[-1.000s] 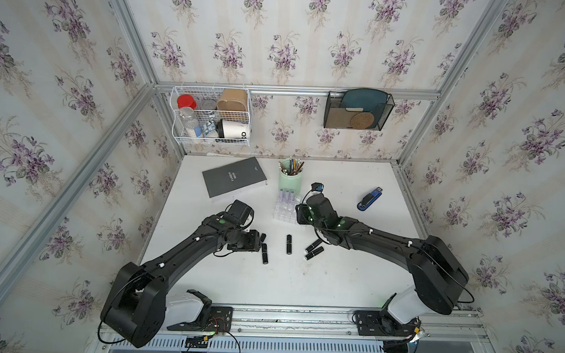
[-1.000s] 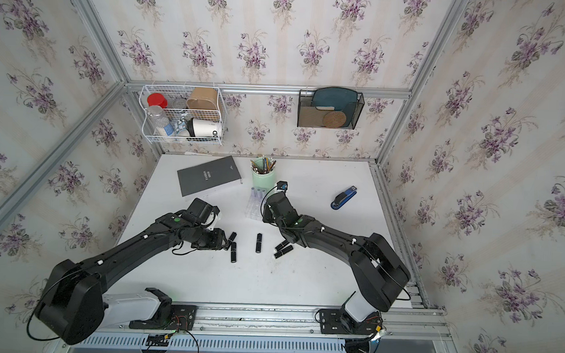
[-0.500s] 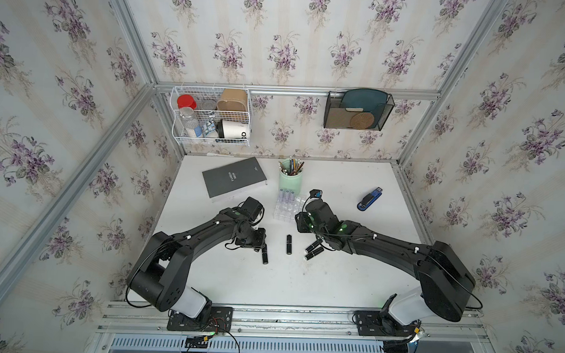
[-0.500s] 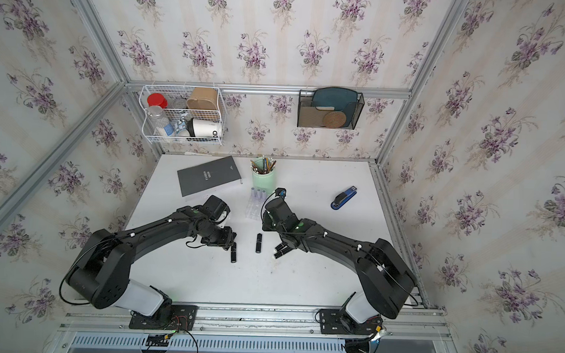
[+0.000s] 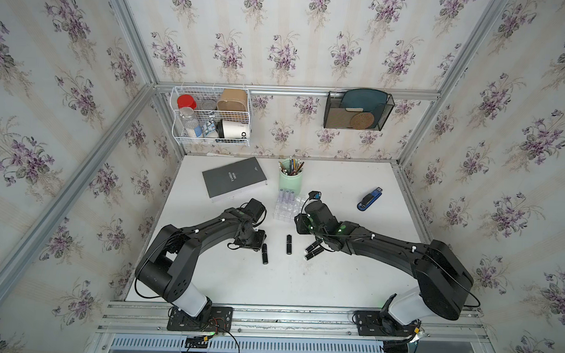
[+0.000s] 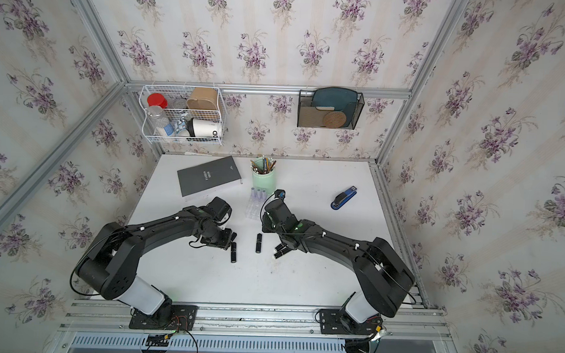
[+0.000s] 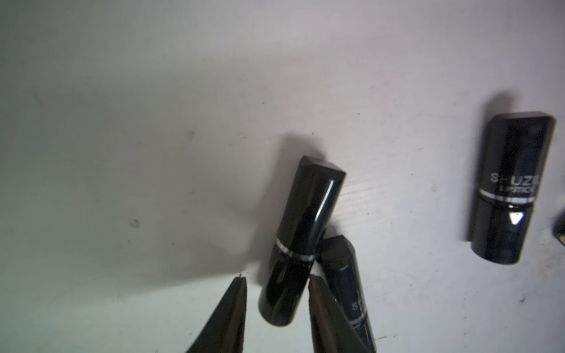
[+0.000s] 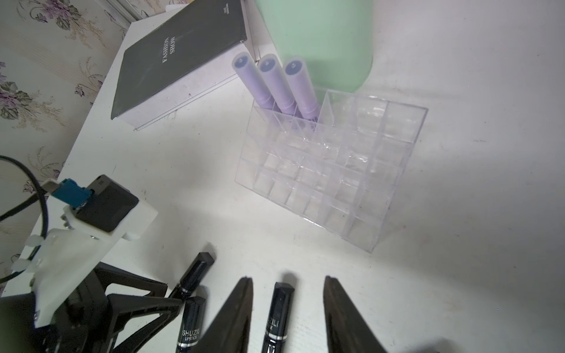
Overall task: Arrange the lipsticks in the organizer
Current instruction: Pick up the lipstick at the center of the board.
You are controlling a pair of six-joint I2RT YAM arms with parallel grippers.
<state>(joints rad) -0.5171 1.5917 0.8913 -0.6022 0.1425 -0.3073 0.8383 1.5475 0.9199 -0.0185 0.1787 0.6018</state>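
Both released, the left end effector [image 7: 276, 276] straddles a black lipstick [image 7: 305, 214] lying at the middle of the bench [image 7: 122, 122], the right end effector [image 8: 288, 278] hovers empty above the bench, and three lilac lipsticks [image 8: 276, 82] stand in the organizer [image 8: 382, 195] near the bench's back edge.

Top views: overhead, whole table [image 5: 302, 283]; wrist cams v. close, low.
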